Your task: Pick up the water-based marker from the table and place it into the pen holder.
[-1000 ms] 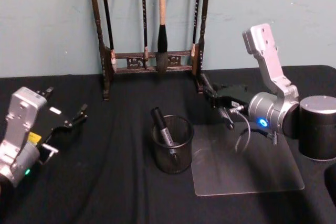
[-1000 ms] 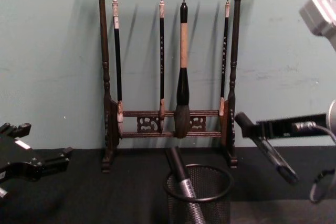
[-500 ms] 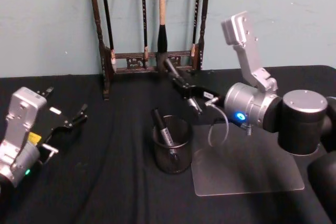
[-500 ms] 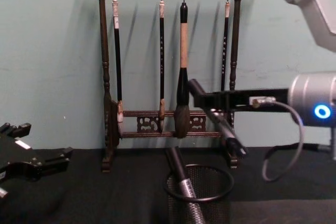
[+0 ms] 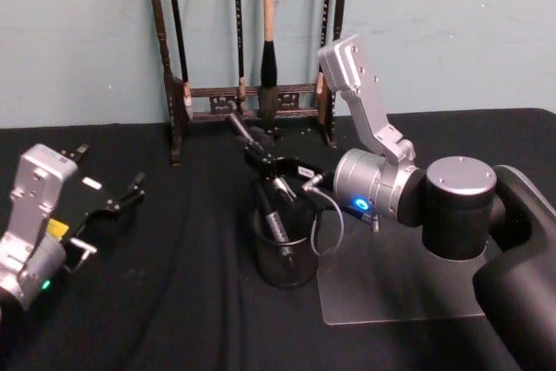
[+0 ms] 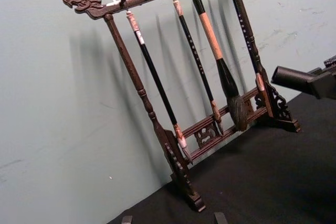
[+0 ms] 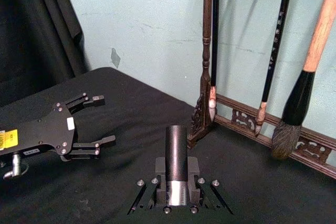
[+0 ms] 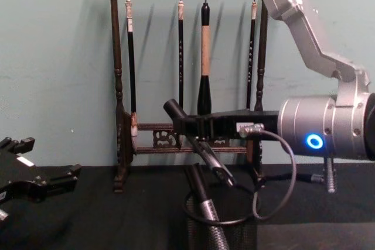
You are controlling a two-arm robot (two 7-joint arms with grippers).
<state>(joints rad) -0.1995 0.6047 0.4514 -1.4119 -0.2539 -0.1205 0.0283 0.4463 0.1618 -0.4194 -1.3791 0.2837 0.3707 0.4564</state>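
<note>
while right gripper (image 5: 261,161) holds marker (image 5: 238,129) over pen holder (image 5: 282,271), another marker (image 5: 271,219) leans inside.

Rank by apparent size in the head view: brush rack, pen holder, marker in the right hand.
1. Brush rack, top cropped.
2. Pen holder.
3. Marker held by the right hand, slimmest.
</note>
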